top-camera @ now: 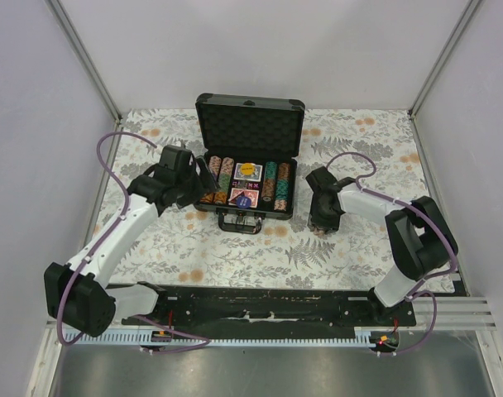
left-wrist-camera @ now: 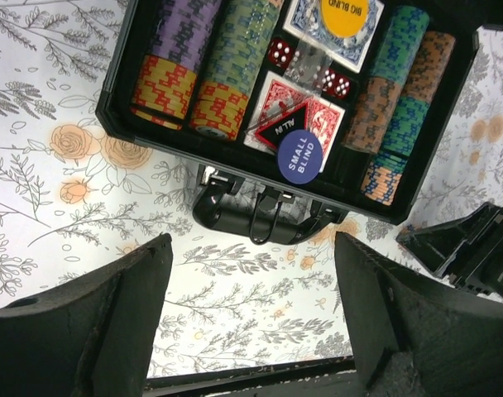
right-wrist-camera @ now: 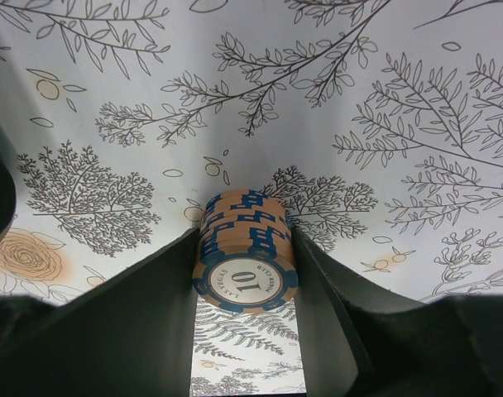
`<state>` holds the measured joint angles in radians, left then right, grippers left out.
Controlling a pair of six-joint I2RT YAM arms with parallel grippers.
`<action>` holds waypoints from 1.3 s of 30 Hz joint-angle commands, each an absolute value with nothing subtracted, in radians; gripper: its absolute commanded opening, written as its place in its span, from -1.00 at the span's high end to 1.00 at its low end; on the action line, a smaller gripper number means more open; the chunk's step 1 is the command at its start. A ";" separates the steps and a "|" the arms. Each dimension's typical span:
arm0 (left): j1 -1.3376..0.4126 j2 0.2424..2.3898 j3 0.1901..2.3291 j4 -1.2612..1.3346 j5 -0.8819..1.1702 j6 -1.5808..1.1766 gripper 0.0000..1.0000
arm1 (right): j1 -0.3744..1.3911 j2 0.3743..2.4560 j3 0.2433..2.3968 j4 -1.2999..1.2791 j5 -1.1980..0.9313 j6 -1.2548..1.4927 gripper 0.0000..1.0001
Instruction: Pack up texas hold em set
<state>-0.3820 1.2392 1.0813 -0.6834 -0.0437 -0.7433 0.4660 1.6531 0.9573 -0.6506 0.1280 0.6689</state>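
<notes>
The black case lies open on the floral cloth, lid up, with rows of striped chips, card decks and round buttons in its foam tray. In the left wrist view the case shows chips, red dice, a red deck, a blue "small blind" button and the handle. My left gripper is open and empty, raised by the case's front left corner. My right gripper is shut on a stack of tan-and-blue chips marked 10, right of the case.
The floral cloth covers the table between grey walls. The black base rail runs along the near edge. In the left wrist view the right arm's black gripper shows at the right.
</notes>
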 commanded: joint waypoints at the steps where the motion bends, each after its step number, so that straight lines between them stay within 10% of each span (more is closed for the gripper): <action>1: -0.385 1.206 1.048 -0.637 0.027 -0.687 -0.70 | 0.463 1.611 0.977 -0.618 0.129 0.680 0.90; 39: -0.956 1.324 0.739 0.429 0.034 -0.799 -0.83 | 0.503 1.261 1.163 -0.856 -0.144 1.210 1.00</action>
